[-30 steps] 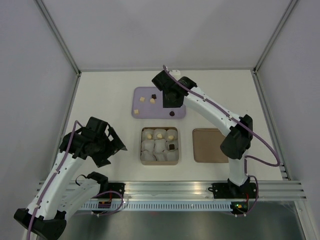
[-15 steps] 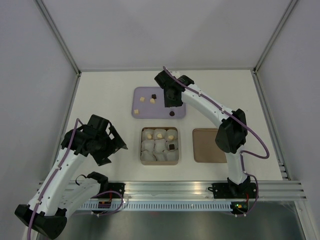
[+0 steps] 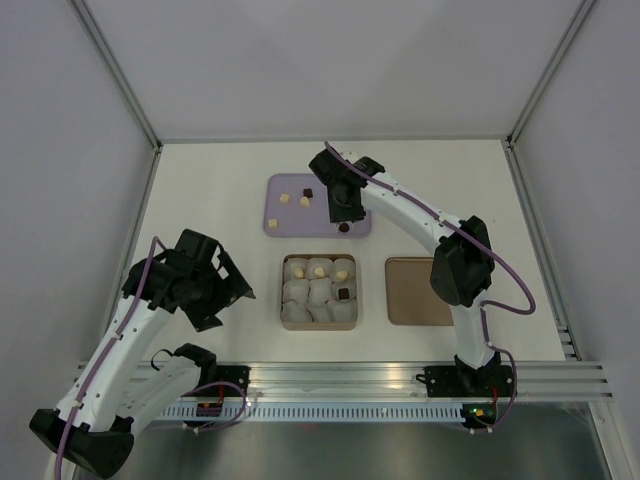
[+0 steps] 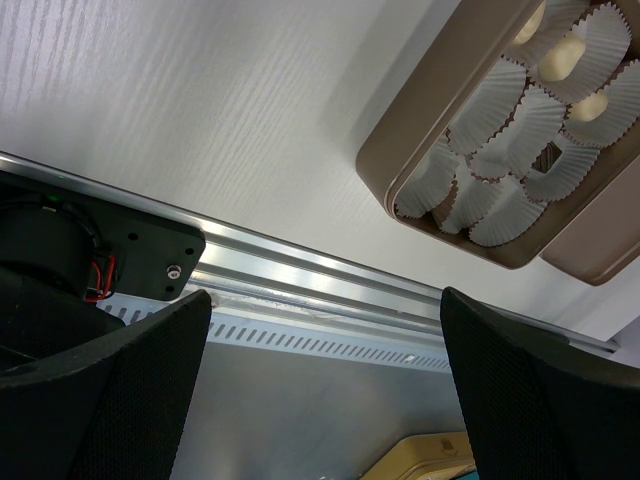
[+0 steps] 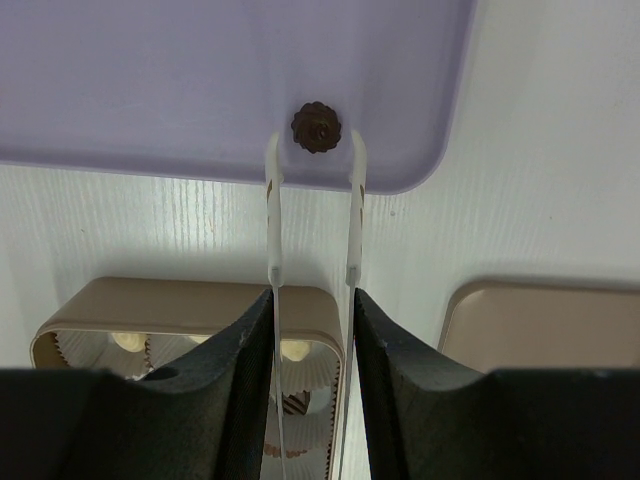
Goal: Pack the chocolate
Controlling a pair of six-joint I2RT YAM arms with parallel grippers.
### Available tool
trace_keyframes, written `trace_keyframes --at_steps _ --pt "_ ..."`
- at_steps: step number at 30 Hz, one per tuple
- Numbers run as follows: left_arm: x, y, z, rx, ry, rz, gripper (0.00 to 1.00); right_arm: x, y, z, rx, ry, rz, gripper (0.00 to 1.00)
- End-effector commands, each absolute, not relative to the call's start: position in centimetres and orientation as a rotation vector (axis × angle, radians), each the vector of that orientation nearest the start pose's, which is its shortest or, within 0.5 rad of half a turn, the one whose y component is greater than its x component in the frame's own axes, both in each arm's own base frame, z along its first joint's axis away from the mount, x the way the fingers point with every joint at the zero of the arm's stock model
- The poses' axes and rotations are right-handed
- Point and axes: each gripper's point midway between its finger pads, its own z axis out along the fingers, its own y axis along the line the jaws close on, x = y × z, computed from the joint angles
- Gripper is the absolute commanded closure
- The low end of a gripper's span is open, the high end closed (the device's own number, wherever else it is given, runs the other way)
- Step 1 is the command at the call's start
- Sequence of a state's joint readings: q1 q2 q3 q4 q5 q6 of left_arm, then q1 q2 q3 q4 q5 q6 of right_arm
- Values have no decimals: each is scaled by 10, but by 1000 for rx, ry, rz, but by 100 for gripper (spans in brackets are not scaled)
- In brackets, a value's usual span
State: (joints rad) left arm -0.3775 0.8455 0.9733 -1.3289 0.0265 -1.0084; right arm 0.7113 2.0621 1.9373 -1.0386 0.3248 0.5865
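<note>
The biggest thing on the white worktop (image 3: 210,190) is the flat lilac plastic tray (image 3: 290,220), which lies just behind the brown square box (image 3: 282,295). That box is filled with white crinkled paper cups (image 3: 319,312). The flat brown square lid (image 3: 415,291) lies just to the right of the box. The left gripper (image 3: 228,287) hangs to the left of the box, its jaws wide apart and nothing between them.

The right gripper (image 5: 313,148) is over the tray edge nearest to the box. Its thin white fingertips (image 5: 271,165) stand on both sides of one dark brown round chocolate (image 5: 316,127), with a small gap on each side, so it grips nothing yet. I judge that the step in hand is picking up this piece. The next move calls for a gentle closing, then a lift and a short carry to an empty cup in the box.

The piece is small, with a ribbed edge. Four more pieces (image 3: 305,202) wait on the tray behind the box, three pale tan and one dark. In the box, three tan pieces sit in the back row and one dark piece (image 3: 343,294) in the middle row, at the right.
</note>
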Motion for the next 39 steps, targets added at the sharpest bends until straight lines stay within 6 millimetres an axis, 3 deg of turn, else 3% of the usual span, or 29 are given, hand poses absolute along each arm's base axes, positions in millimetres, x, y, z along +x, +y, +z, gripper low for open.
trace_keyframes --at_steps 1,20,34,39 --pt "132 -96 174 -901 2661 -413 0 374 277 124 -86 2633 -15 58" --pt "130 -95 171 -896 2671 -404 1 375 276 113 -37 2632 -22 59" --pt "129 -94 170 -893 2672 -406 0 376 277 110 -38 2635 -27 66" --pt "129 -95 170 -896 2674 -407 1 377 277 112 -52 2629 -34 73"
